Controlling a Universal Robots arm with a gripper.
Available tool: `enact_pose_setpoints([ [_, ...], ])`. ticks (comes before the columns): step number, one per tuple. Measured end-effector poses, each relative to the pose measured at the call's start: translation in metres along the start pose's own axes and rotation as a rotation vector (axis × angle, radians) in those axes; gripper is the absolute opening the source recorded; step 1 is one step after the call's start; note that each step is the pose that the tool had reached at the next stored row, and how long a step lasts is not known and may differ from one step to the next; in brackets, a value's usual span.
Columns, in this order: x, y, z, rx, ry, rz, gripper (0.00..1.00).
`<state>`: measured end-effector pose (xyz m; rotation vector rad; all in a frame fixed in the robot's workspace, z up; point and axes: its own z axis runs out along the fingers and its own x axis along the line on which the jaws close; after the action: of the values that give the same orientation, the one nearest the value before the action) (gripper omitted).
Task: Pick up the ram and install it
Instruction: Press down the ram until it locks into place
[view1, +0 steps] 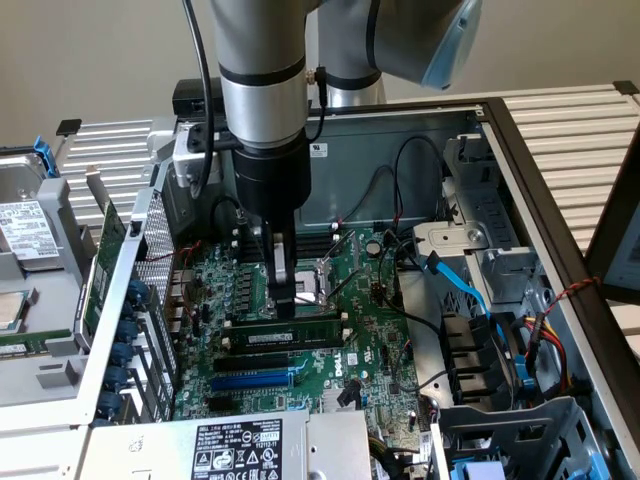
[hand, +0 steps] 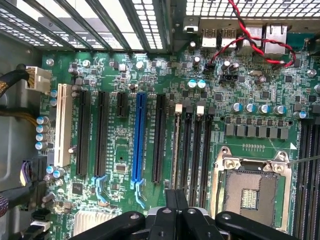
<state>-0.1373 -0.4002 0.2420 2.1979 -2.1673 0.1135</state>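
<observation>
The ram (view1: 315, 332) is a long green stick with a white label. It stands on edge on the motherboard (view1: 370, 330), beside the CPU socket (view1: 322, 272). My gripper (view1: 285, 305) comes straight down over the ram's middle, shut just above its top edge. In the wrist view the ram (hand: 176, 150) appears edge-on as a thin strip. It lies along the black memory slot farthest from the CPU socket (hand: 250, 185), running up from my gripper (hand: 176, 200). The other memory slots (hand: 197, 150) beside it are bare. Whether the ram is seated in its slot I cannot tell.
The open PC case surrounds the board, with its wall (view1: 400, 150) behind. Blue cables (view1: 470, 290) and drive bays sit toward the exterior view's right. A power supply (view1: 235, 450) is in front, a long blue slot (view1: 255, 378) just before the ram. A green card (view1: 110, 250) leans outside the case.
</observation>
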Motion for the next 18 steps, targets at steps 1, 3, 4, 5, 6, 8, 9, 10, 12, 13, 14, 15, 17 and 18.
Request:
enact_pose_setpoints([
  [1,-0.0003,-0.0001,0.0003,-0.0003,0.0001,0.001,0.11],
  [3,-0.0009,-0.0004,0.0013,-0.0005,0.0000,0.003,0.11],
  [4,-0.0012,-0.0004,0.0021,-0.0005,-0.0001,0.004,0.11],
  [5,-0.0013,-0.0004,0.0028,-0.0005,-0.0001,0.004,0.11],
  [6,-0.0014,-0.0004,0.0034,-0.0006,0.0000,0.005,0.11],
  [8,-0.0014,-0.0003,0.0040,-0.0009,0.0002,0.006,0.11],
  [9,-0.0015,-0.0003,0.0042,-0.0010,0.0003,0.007,0.11],
  [10,-0.0015,-0.0004,0.0047,-0.0009,0.0003,0.009,0.11],
  [12,-0.0016,-0.0005,0.0056,-0.0013,0.0017,0.012,0.11],
  [13,-0.0016,-0.0005,0.0062,-0.0015,0.0029,0.014,0.11],
  [14,-0.0017,-0.0005,0.0068,-0.0018,0.0045,0.017,0.11],
  [15,-0.0017,-0.0006,0.0073,-0.0020,0.0061,0.021,0.11],
  [17,-0.0018,-0.0005,0.0082,-0.0026,0.0084,0.025,0.11],
  [18,-0.0019,-0.0005,0.0088,-0.0025,0.0084,0.026,0.11],
])
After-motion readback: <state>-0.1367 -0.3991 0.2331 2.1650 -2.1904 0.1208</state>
